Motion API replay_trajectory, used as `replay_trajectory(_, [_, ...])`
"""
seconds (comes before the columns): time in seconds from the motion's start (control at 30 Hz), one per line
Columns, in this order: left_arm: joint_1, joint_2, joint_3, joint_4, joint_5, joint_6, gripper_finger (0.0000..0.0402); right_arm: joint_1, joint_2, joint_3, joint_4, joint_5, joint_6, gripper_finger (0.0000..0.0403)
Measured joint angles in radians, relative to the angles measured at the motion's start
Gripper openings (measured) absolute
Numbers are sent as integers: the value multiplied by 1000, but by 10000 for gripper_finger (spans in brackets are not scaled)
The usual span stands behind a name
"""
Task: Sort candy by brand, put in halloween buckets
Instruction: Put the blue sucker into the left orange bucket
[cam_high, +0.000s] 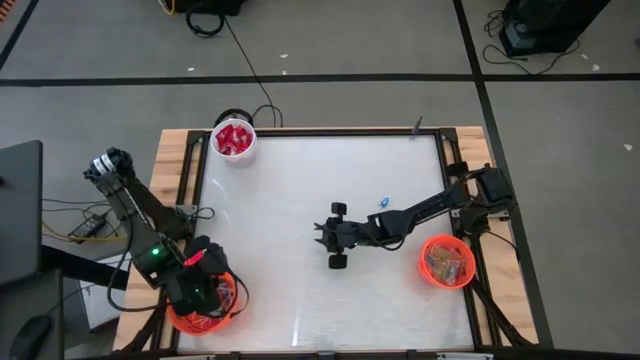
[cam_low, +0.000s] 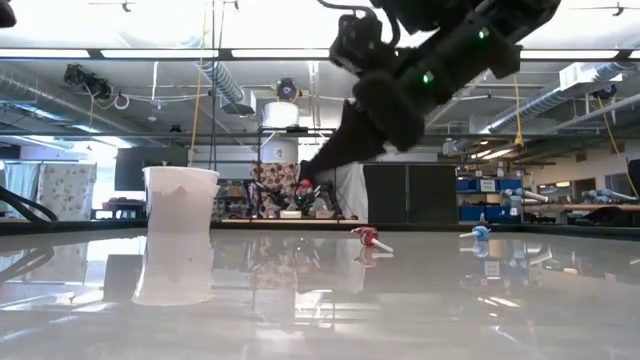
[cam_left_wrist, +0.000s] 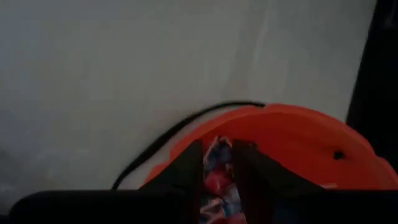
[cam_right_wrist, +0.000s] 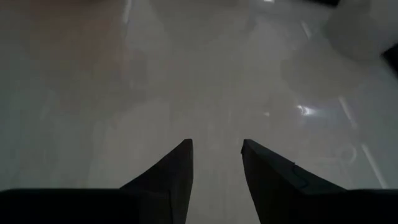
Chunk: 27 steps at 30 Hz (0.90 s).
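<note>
We see our left gripper (cam_left_wrist: 217, 165) narrowly parted over the lower-left orange bucket (cam_high: 203, 320), candy (cam_left_wrist: 217, 180) between its fingers, right gripper (cam_high: 322, 238) open mid-table

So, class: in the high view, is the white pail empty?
No: the white pail at the table's far left corner holds a heap of red candy.
</note>
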<state>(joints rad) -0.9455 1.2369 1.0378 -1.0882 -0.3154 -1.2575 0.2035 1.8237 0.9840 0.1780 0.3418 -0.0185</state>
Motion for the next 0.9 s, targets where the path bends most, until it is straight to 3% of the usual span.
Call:
replay_trajectory(0.17, [11, 0, 0, -10, -154, -1, 90, 7, -49, -1, -2, -30, 0, 151])
replay_trajectory(0.27, [31, 0, 0, -10, -185, -2, 90, 0, -67, -7, -37, -28, -5, 151])
replay_trajectory(0.47, [56, 0, 0, 0, -183, -2, 90, -35, -79, -68, -23, -22, 26, 151])
replay_trajectory(0.57, [55, 0, 0, 22, -135, -5, 89, -44, -81, -108, 26, -21, 56, 151])
replay_trajectory(0.9, [55, -8, 26, -50, -84, -151, 89, -48, -134, -176, 98, -27, 88, 151])
